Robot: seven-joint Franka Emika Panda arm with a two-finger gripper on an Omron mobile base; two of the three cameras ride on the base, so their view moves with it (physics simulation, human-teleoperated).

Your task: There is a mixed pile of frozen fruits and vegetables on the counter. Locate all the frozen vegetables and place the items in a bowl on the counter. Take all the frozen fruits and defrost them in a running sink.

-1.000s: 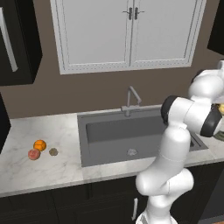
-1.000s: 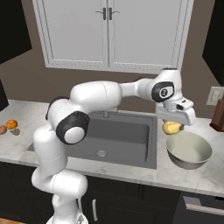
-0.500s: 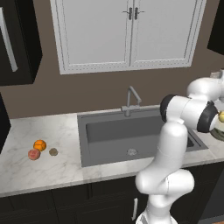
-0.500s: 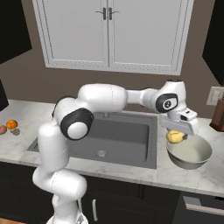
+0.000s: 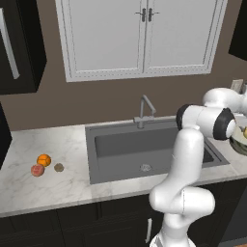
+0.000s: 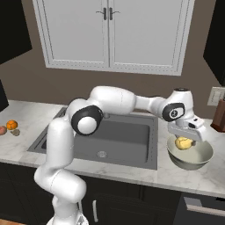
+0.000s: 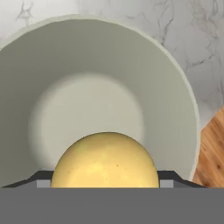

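1. We see the yellow lumpy piece (image 7: 105, 160) cut off below in the hand view, so its full shape stays unknown.
2. The bowl (image 5: 240, 145) runs past the right edge of the left base view.
3. The small grey-brown disc (image 6: 16, 132) is too small for us to make out.
4. The gripper (image 6: 186, 139) blocks our sight of the yellow piece's top.

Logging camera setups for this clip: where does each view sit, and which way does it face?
Left base view: behind the arm on its left, facing the sink and counter; arm rises lower right.
Right base view: behind on its right, same sink, bowl; arm from lower left, pincer holding the yellow piece.
Hand view: looks down into the bowl past that piece.
The base views share sink and fruits.
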